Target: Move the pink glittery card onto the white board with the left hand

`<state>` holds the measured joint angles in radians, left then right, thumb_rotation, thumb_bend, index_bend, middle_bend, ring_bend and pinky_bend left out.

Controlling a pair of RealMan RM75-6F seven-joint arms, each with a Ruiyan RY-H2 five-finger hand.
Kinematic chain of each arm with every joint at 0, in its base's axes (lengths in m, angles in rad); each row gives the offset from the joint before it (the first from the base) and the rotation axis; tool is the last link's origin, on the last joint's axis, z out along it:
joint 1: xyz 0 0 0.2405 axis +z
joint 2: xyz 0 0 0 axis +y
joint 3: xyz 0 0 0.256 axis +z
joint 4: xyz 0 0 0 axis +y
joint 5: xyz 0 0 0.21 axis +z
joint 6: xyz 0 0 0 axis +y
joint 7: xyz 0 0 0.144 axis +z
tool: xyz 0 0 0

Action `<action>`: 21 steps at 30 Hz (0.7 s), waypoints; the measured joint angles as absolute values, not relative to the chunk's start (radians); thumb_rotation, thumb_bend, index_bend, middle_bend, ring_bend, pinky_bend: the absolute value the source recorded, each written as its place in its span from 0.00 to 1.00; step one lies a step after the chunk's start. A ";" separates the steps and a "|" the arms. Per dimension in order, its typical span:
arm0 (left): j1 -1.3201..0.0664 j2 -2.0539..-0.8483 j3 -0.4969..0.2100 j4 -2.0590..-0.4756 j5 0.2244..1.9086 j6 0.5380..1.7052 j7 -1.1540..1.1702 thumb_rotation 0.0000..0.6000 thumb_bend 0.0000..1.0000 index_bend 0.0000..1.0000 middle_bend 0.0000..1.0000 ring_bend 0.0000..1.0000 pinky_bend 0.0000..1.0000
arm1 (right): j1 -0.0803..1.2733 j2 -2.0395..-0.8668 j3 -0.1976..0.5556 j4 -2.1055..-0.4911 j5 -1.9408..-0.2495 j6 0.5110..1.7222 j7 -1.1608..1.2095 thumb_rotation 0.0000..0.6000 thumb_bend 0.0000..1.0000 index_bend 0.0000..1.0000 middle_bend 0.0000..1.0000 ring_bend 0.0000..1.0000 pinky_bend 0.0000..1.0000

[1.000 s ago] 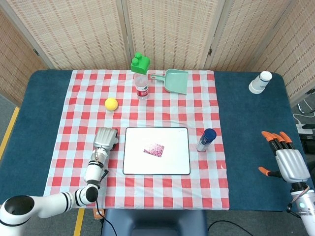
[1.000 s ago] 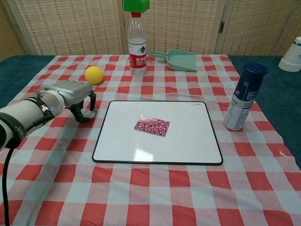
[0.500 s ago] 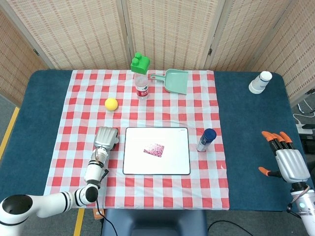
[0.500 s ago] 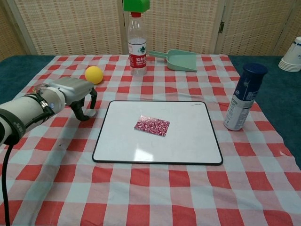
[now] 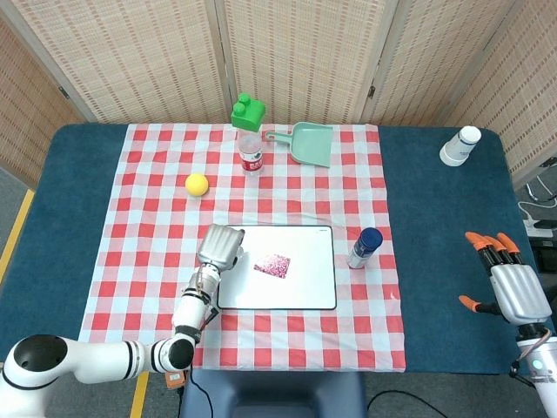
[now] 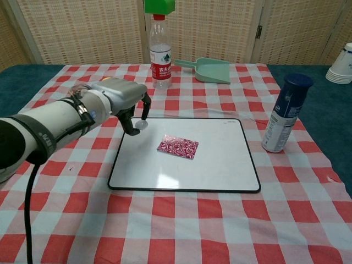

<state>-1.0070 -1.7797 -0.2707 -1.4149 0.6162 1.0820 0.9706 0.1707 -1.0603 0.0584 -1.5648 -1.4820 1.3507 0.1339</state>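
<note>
Yellow ball [image 5: 197, 184] — hidden in chest view — behind left hand [image 6: 122, 96]

Bright and even throughout, lit softly from above. Only faint, short shadows under the bottle [image 6: 160, 50] and the spray can [image 6: 285, 113] in the chest view; a slightly darker patch beneath the left hand [image 6: 118, 96] on the white board [image 6: 220, 165]. A pale, blurred sheen low on the board's glossy surface near its front left, not blown out. Tiny sparkles on the pink glittery card [image 6: 177, 147]. Sharp in both views, no motion blur on the arm. Colours saturated on the checked cloth [image 5: 139, 261]. Slight stretching towards the frame edges in the chest view, the near forearm looming large; the head view nearly straight-lined, the right hand [image 5: 513, 292] crisp at the edge.
</note>
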 measured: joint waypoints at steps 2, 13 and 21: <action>-1.027 -1.798 -0.281 -1.426 0.606 1.088 0.985 1.00 0.31 0.50 1.00 1.00 1.00 | 0.166 -1.057 0.058 -1.567 -1.487 1.364 0.139 1.00 0.00 0.00 0.11 0.00 0.00; -1.118 -1.940 -0.301 -1.381 0.537 1.088 1.031 1.00 0.31 0.50 1.00 1.00 1.00 | 0.150 -1.038 0.054 -1.561 -1.512 1.394 0.196 1.00 0.00 0.00 0.11 0.00 0.00; -1.147 -1.978 -0.320 -1.297 0.535 1.075 1.014 1.00 0.31 0.50 1.00 1.00 1.00 | 0.148 -1.033 0.054 -1.553 -1.517 1.398 0.217 1.00 0.00 0.00 0.11 0.00 0.00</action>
